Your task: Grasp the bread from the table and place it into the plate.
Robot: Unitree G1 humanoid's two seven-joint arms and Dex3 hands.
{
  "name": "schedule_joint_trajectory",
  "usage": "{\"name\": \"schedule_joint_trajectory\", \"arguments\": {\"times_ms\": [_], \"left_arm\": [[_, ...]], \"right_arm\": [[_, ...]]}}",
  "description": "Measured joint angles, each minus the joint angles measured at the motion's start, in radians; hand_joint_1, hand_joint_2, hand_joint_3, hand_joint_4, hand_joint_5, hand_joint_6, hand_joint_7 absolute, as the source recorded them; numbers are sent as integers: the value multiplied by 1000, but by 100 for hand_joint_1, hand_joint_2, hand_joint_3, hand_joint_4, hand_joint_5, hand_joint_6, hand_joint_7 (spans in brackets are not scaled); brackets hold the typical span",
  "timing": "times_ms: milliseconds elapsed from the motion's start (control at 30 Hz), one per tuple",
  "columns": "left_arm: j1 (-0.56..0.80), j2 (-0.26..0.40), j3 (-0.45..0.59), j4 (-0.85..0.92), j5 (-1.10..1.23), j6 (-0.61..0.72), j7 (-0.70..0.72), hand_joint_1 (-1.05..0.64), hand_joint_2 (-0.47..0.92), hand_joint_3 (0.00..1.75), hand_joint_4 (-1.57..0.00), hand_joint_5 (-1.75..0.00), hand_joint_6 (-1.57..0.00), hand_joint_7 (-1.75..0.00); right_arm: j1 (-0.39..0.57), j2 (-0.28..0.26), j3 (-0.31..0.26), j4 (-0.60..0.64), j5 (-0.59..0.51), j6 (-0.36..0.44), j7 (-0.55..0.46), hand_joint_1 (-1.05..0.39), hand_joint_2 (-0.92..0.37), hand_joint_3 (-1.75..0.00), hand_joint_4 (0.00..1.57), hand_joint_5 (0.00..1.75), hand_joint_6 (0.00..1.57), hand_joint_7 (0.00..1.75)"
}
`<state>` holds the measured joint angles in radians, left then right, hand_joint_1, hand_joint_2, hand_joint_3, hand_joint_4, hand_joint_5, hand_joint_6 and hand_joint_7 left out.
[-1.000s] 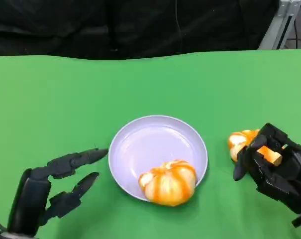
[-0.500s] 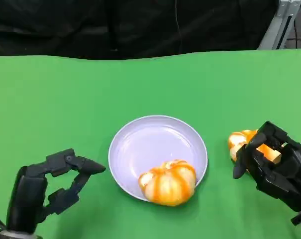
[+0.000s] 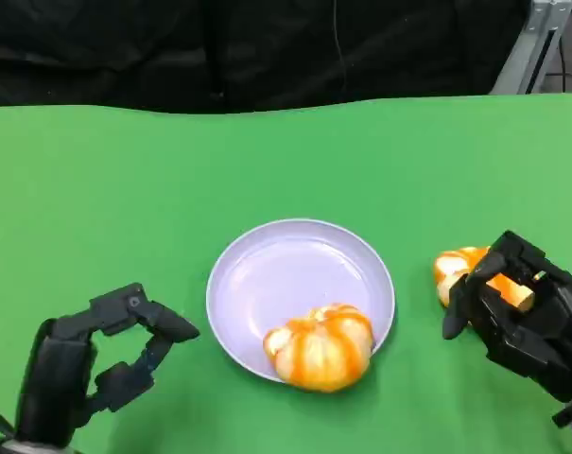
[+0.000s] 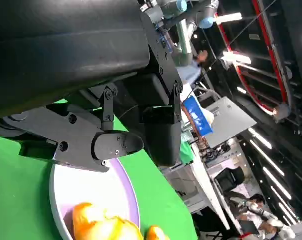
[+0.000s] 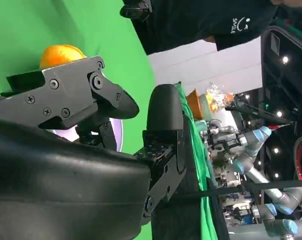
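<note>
Near the table's front edge the left hand (image 3: pixel 96 364) hovers with fingers curled, holding nothing. One bread (image 3: pixel 320 346) sits on the plate (image 3: pixel 286 274) at its front rim. By the right edge, the right hand (image 3: pixel 522 317) hovers near the second bread (image 3: pixel 460 270); it looks soft, light and squashable, best cupped gently around its sides.

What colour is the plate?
The plate is pale lilac, almost white. The head view shows it best.
</note>
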<state>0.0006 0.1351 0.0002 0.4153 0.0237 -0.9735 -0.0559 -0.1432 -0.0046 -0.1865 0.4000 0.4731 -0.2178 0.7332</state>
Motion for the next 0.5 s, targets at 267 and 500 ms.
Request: {"name": "schedule_joint_trajectory", "arguments": {"times_ms": [267,500], "left_arm": [[4,-8,1,-11,1,-1,-1,-5,92,47,-75,-126,-84,-107],[5,-12,2,-11,0,-3,-1,-4,92,48,-75,-126,-86,-105]], "right_arm": [[0,0,0,1,0,-21,0,-1,-81,-85,57,175,53,143],[0,0,0,1,0,-17,0,-1,-82,-83,58,175,54,142]]}}
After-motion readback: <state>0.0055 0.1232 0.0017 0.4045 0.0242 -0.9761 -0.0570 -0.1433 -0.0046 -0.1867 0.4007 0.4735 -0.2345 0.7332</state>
